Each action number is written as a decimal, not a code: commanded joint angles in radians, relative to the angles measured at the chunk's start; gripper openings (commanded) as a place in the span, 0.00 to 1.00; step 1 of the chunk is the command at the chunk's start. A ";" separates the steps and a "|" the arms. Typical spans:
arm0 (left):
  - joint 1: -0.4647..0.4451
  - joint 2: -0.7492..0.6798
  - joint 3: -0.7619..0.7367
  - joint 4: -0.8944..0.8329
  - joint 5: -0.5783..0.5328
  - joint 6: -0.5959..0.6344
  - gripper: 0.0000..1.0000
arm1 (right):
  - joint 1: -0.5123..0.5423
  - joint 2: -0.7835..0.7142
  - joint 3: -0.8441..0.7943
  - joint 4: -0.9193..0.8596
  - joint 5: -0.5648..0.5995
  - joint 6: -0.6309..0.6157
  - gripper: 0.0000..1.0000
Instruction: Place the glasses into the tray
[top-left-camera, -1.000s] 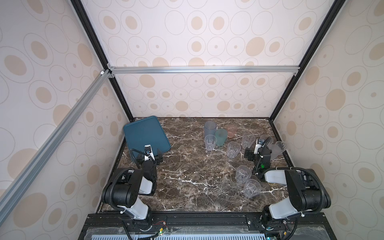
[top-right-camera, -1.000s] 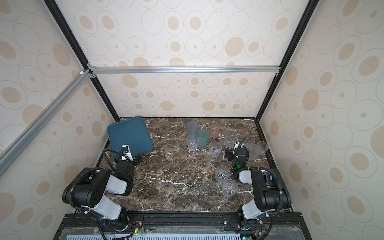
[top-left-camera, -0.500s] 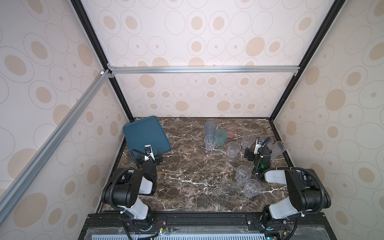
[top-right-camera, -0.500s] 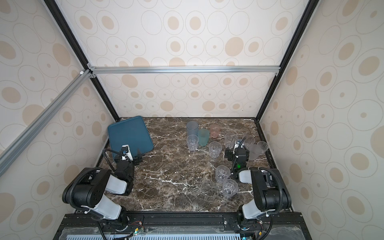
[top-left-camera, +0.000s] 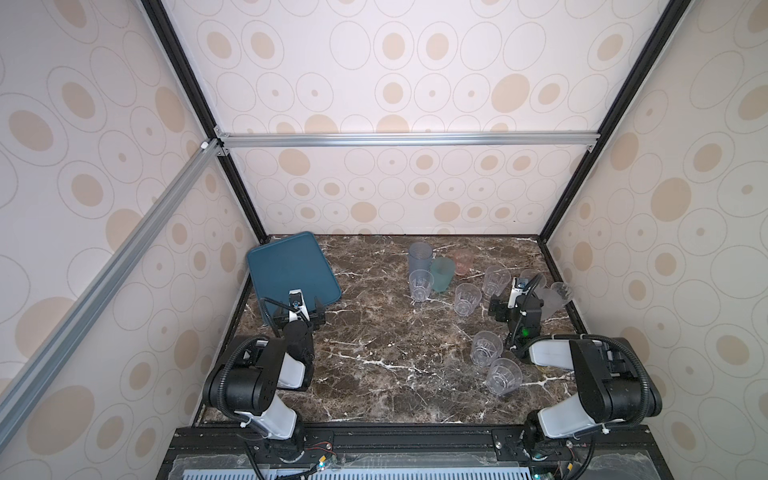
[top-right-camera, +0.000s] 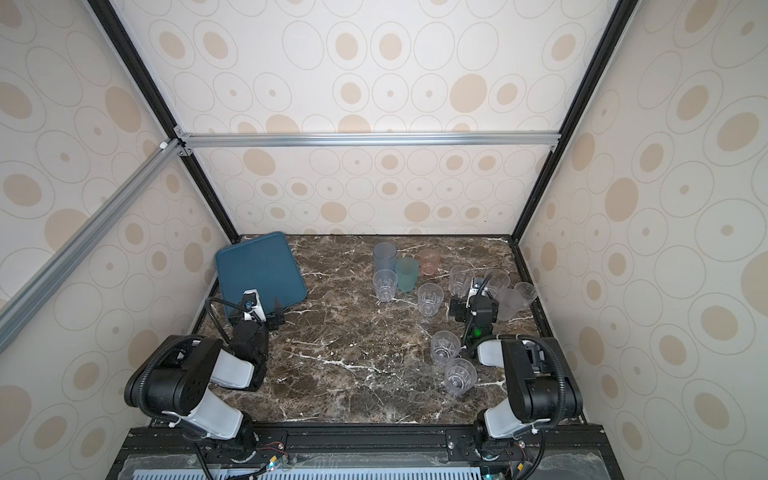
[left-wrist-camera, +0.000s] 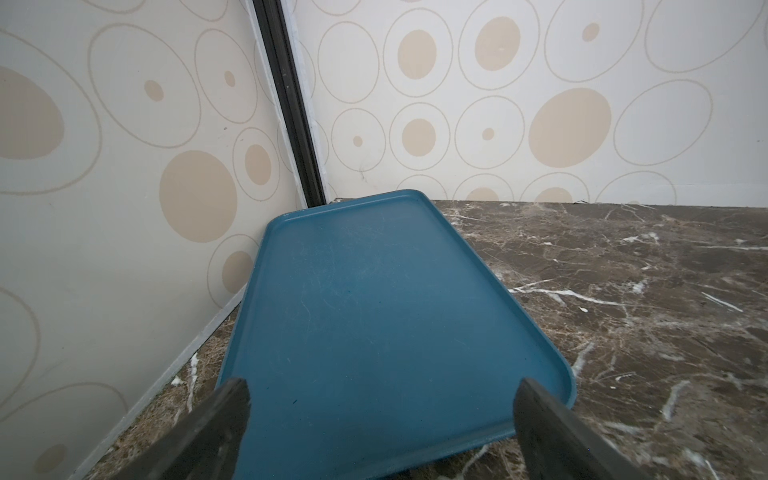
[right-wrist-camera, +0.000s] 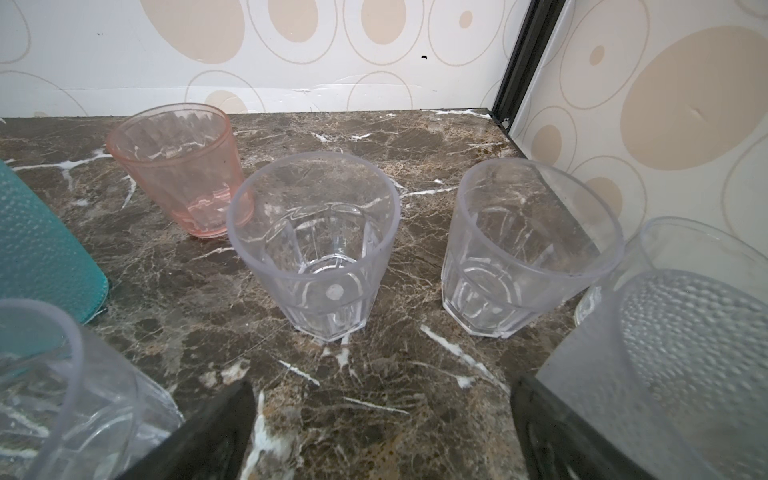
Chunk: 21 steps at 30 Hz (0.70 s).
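Observation:
The empty teal-blue tray (top-left-camera: 291, 266) (left-wrist-camera: 374, 311) lies in the back left corner. My left gripper (top-left-camera: 296, 316) (left-wrist-camera: 382, 386) hangs open over the tray's near edge, holding nothing. The glasses stand on the right half of the marble: grey-blue (top-left-camera: 419, 257), teal (top-left-camera: 441, 274) and pink (top-left-camera: 463, 262) ones at the back, and clear faceted ones (top-left-camera: 467, 299) around them. My right gripper (top-left-camera: 517, 297) (right-wrist-camera: 382, 388) is open and empty among them. Two clear glasses (right-wrist-camera: 316, 241) (right-wrist-camera: 523, 249) stand just ahead of it, and a frosted dotted one (right-wrist-camera: 665, 353) is beside one finger.
Two more clear glasses (top-left-camera: 485, 348) (top-left-camera: 503, 376) stand near the right arm's base. Patterned walls and black frame posts (top-left-camera: 552, 224) close in the table on three sides. Bare marble (top-left-camera: 374, 332) lies between tray and glasses.

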 joint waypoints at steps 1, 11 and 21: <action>0.007 -0.005 0.019 0.012 0.002 -0.004 0.99 | 0.004 0.009 -0.006 0.003 0.000 -0.010 0.99; 0.007 -0.005 0.019 0.008 0.002 -0.006 0.99 | 0.004 0.009 -0.008 0.004 0.000 -0.010 0.99; -0.003 -0.052 0.020 -0.026 -0.026 0.001 0.99 | 0.017 -0.091 0.063 -0.197 -0.018 -0.036 1.00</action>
